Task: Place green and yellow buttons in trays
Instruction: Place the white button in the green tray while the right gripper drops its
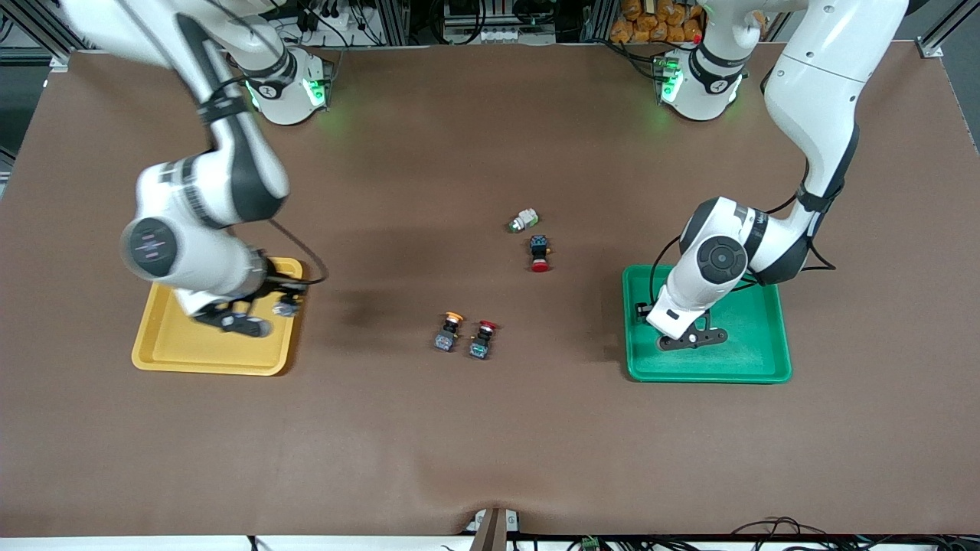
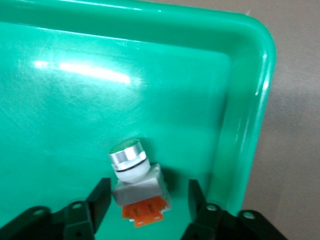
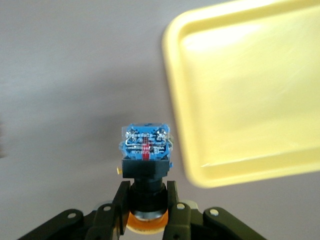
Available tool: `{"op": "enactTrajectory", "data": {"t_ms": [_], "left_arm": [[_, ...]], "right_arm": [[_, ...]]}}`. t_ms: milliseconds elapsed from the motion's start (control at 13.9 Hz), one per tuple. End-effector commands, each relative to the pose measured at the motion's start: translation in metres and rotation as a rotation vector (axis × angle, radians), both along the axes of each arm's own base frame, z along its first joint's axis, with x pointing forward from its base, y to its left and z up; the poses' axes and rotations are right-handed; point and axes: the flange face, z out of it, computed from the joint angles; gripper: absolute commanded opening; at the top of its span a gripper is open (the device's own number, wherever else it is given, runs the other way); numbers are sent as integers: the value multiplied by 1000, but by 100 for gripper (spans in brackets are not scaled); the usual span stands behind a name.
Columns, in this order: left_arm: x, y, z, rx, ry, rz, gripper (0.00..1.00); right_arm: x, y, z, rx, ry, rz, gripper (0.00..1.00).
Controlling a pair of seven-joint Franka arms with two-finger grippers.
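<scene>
While the right gripper [image 3: 145,212] is hanging at the edge of the shallow yellow plastic tray [image 1: 164,344] with its fingers clamped on a yellow-capped switch with a black body and blue terminal block [image 3: 145,150], the left gripper [image 2: 147,202] is sitting low in the shallow green plastic tray [image 1: 754,337] with its jaws spread wide either side of a white-bodied, green-tipped switch with an orange block [image 2: 136,187] that's lying on the tray floor, apparently let go. So the step in hand looks like the yellow drop-off: I'd get the switch properly over the tray floor rather than the rim before loosening, and go low so it isn't bouncing out. On the brown table [image 1: 490,428] another white green-tipped switch [image 1: 524,221] is lying beside a red-capped one [image 1: 540,253], and nearer the camera a second yellow-capped switch [image 1: 449,330] is sitting just beside another red-capped switch [image 1: 482,340]. Worth noting: the front view is hiding the green-tipped switch in the green tray under the left arm, and only the left wrist view is showing it.
</scene>
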Motion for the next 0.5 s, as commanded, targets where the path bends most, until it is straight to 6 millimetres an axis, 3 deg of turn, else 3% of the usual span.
{"op": "enactTrajectory", "data": {"t_ms": [0,72,287,430], "left_arm": [[-1,-6,13,7,-24,-5,100],[-3,-14,22,3,-34,-13,100],[-20,-60,48,-24,-21,34,100],[-38,-95,57,-42,-3,66,100]], "right_arm": [[3,-89,-16,53,-2,71,0],[4,-123,-26,68,-10,96,0],[5,-196,-69,94,-51,182,0],[7,-221,-81,100,-80,230,0]]}}
